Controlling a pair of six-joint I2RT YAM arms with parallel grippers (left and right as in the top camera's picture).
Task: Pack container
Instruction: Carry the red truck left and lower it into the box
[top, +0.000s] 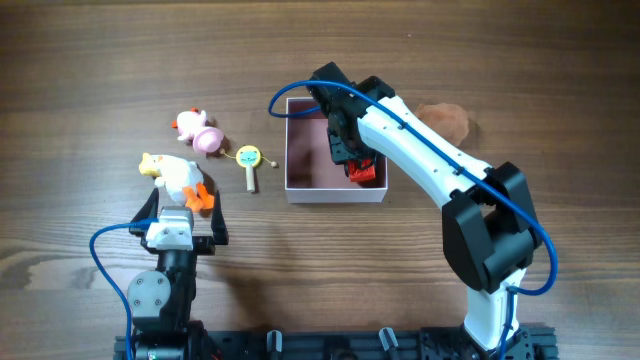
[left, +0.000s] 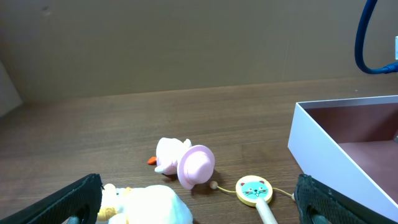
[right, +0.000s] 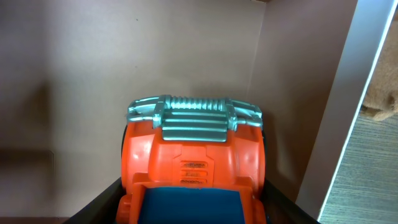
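right hand (right: 194, 208): clamped on orange toy car (right: 194, 158) inside container (top: 330, 196) | left hand (left: 200, 205): wide apart, empty

White-walled container (top: 335, 194) with dusty-pink inside — orange toy car (right: 194, 168) with teal ribbed grille — pink duck (left: 186, 163), yellow rattle (left: 254, 190) with teal cat face.

On your wooden tabletop (top: 90, 80), left of centre, three small toys sit near one another: a pink figure (top: 197, 130) with a round pink hat, a white and yellow duck (top: 178, 178) with orange feet, and a cat-faced disc on a stick (top: 248, 160). Farther right lies an indistinct brown patch (top: 445, 120).
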